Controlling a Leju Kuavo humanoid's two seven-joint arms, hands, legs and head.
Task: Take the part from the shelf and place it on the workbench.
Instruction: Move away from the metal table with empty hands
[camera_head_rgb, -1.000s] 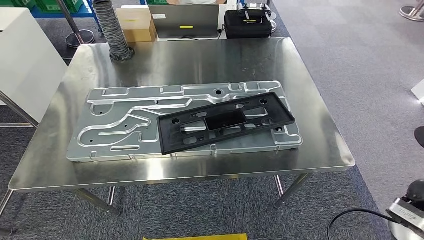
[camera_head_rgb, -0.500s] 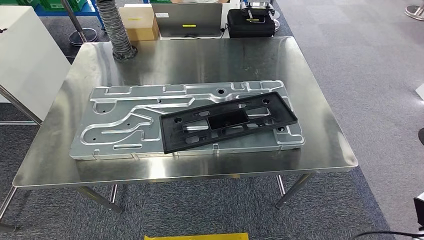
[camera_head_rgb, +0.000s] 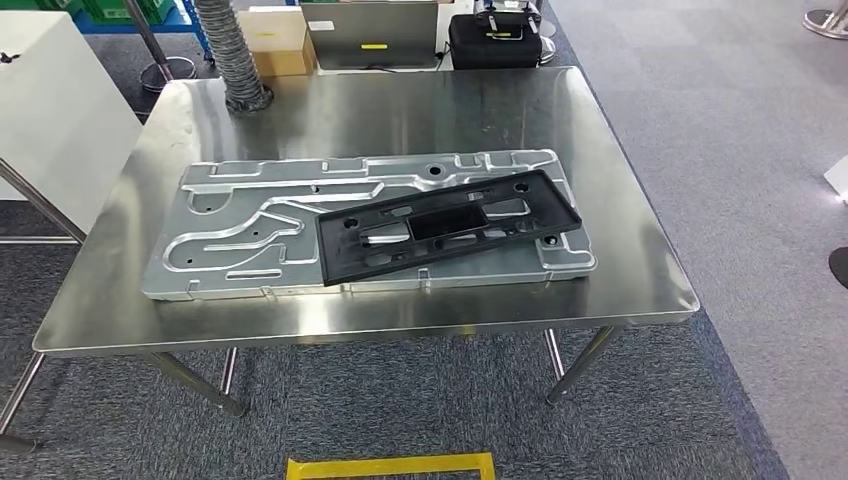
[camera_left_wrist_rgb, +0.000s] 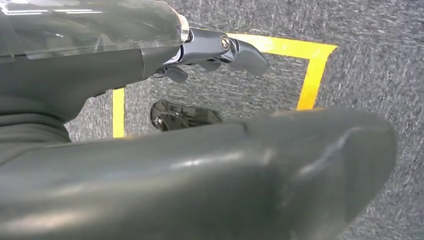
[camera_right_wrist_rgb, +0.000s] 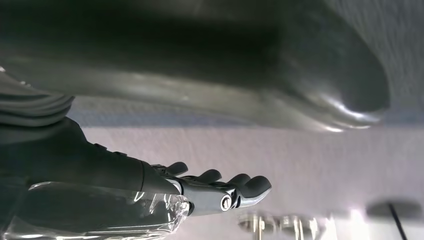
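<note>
I see the black part (camera_head_rgb: 449, 226), a flat frame with cut-outs, lying on the right half of the silver stamped panel (camera_head_rgb: 250, 235), which itself rests flat on the steel workbench (camera_head_rgb: 400, 110). The part sits at a slight angle to the panel, with its far right corner just past the panel's edge. Nothing touches it.

Hand status:
- Left hand (camera_left_wrist_rgb: 215, 50): hangs beside the body above grey carpet and a yellow floor marking (camera_left_wrist_rgb: 310, 75). The fingers extend loosely, slightly apart, with nothing between them.
- Right hand (camera_right_wrist_rgb: 220, 190): is still swinging down, fingers extended side by side and lightly curved, holding nothing.

My judgement: the placement step looks complete, as the part is on the bench and both hands are free.

Hazards from here, as I assess them:
1. The part rests on an embossed panel, not on bare bench top. A knock to the table could slide it toward the near edge.
2. I stand close to the bench. Turning or stepping with the arms hanging could swing a hand into the table rim or leg.
3. If a re-grasp is ordered, the thin frame offers little edge to grip; fingers could push it instead of lifting it.

At the far edge sit a ribbed hose (camera_head_rgb: 232, 55), a cardboard box (camera_head_rgb: 275, 45) and a black case (camera_head_rgb: 495, 40), well apart from the part.
</note>
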